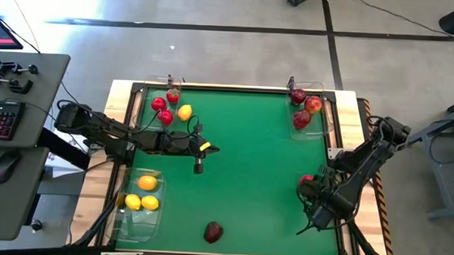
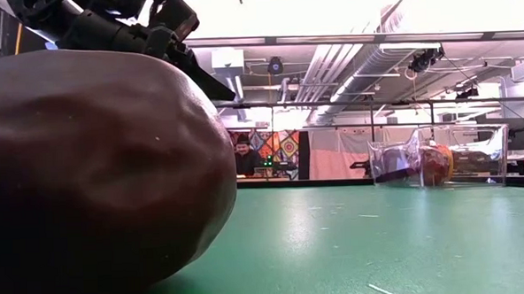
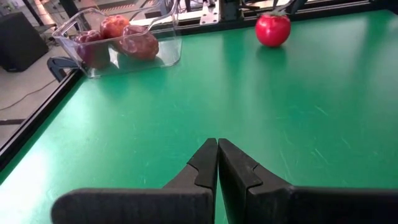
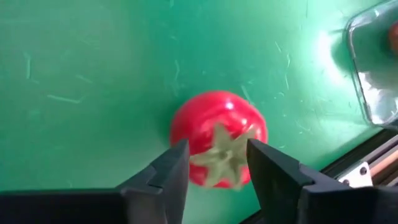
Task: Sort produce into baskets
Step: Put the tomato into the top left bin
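My right gripper point(image 4: 217, 168) is open over a small red tomato-like fruit point(image 4: 214, 127) that sits on the green mat near the table's right edge point(image 1: 307, 178). Its fingers stand either side of the fruit's green star-shaped top. My left gripper point(image 3: 217, 149) is shut and empty above the mat's middle point(image 1: 211, 150), pointing toward the table's right. A dark red apple point(image 1: 213, 231) lies near the front edge and fills the left of the low view point(image 2: 95, 172). A lemon point(image 1: 184, 112) lies by the far-left tray point(image 1: 154, 95). My right gripper comes at the red fruit from above, fingers pointing down, one finger point(image 4: 171, 171) on each side of its green top point(image 4: 224, 152). The fruit rests on the mat. I cannot tell whether the fingers touch it.
The far-left clear tray holds small red fruits point(image 1: 161, 108). The near-left tray point(image 1: 127, 222) holds three lemons point(image 1: 143, 194). The far-right tray point(image 1: 322, 123) holds apples point(image 1: 305, 107) and also shows in the left wrist view point(image 3: 118, 37). Open mat lies between the arms.
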